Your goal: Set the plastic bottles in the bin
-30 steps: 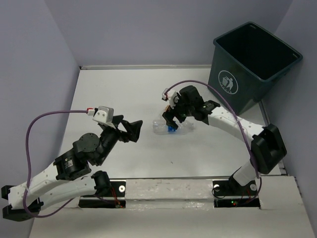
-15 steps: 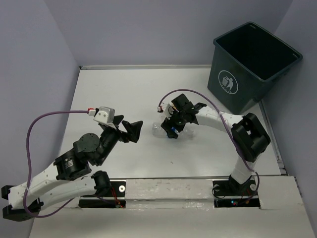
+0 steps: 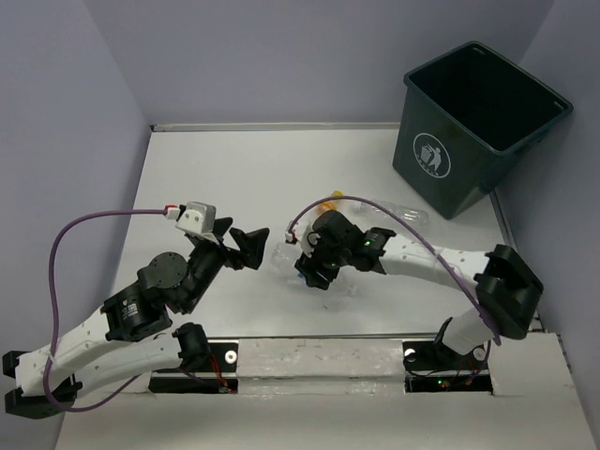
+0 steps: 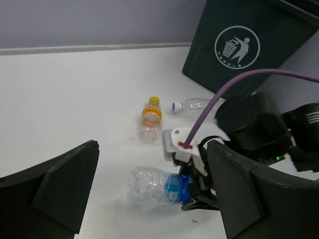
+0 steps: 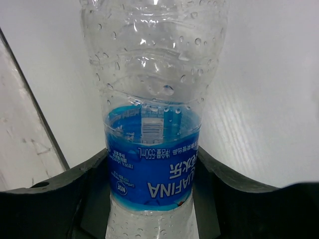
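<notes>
A see-through bottle with a blue label (image 5: 152,99) lies at the table's middle, and my right gripper (image 5: 152,186) is shut on its labelled middle. The top view shows that bottle (image 3: 286,255) sticking out leftward from the right gripper (image 3: 311,269). My left gripper (image 3: 253,246) stands open just left of it, fingers wide, and looks at the bottle (image 4: 154,186). An orange-tinted bottle (image 4: 150,119) and a clear bottle with a blue cap (image 4: 197,105) lie farther back. The dark green bin (image 3: 483,122) stands at the far right corner.
The right arm's purple cable (image 3: 375,202) arcs over the two loose bottles (image 3: 398,214). Purple walls close in the table on the left, back and right. A pale strip (image 3: 319,352) runs along the near edge by the arm bases.
My right gripper has closed on the blue-labelled bottle while the arm swung nearer and leftward, uncovering the orange and clear bottles behind it. The left arm has not moved.
</notes>
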You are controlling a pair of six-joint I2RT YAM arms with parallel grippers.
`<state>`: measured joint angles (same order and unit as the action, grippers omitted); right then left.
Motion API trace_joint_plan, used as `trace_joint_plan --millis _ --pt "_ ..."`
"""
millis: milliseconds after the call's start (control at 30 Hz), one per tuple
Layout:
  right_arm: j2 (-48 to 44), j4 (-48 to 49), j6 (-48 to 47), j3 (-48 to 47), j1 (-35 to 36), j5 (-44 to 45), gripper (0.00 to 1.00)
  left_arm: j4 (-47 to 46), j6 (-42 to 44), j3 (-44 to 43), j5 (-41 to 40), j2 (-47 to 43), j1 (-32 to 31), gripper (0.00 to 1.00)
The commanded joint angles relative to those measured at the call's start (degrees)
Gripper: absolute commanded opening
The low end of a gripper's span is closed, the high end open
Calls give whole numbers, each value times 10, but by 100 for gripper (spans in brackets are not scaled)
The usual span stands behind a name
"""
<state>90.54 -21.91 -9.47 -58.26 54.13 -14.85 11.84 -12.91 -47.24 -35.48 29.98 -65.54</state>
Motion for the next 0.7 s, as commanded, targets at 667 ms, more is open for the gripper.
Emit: trace_joint_plan --millis 667 --pt "17 338 -121 -411 -482 516 60 -18 4 5 -22 4 -2 99"
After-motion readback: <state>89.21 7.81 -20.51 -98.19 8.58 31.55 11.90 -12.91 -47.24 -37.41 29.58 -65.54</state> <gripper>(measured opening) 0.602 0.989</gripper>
